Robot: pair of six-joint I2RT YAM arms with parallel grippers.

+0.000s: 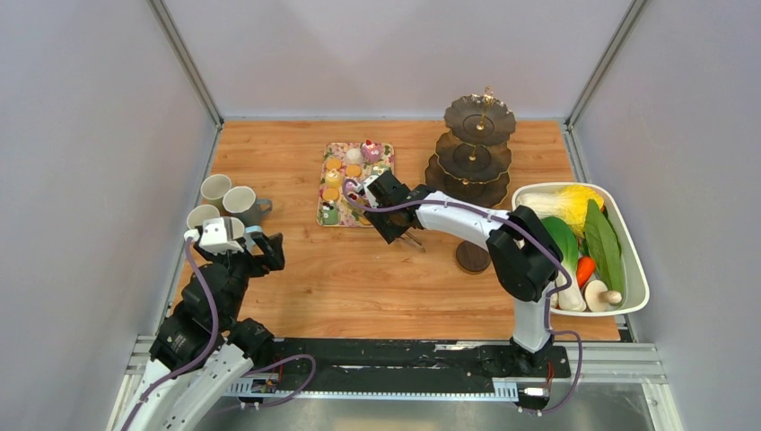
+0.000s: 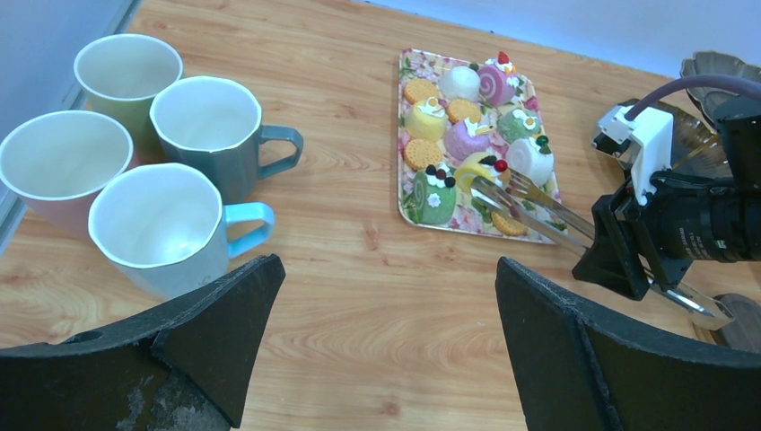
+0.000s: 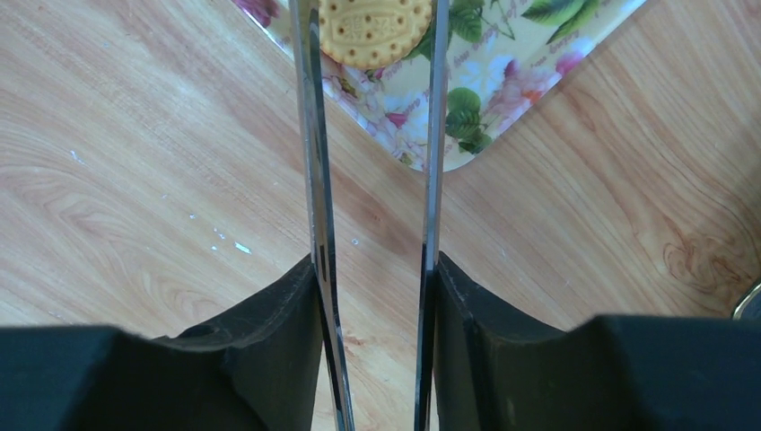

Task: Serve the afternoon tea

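Steel tongs are pinched by their handles between the fingers of the right gripper. Their spread tips are poised over the near right corner of the flowered tray, where a round biscuit is seen between the two arms. The small cakes are laid on that tray at mid-table, the dark three-tier stand is set behind and to its right, and a dark coaster is seen below the right arm. The left gripper is spread wide with nothing between its jaws, just beside the four mugs grouped at the left edge.
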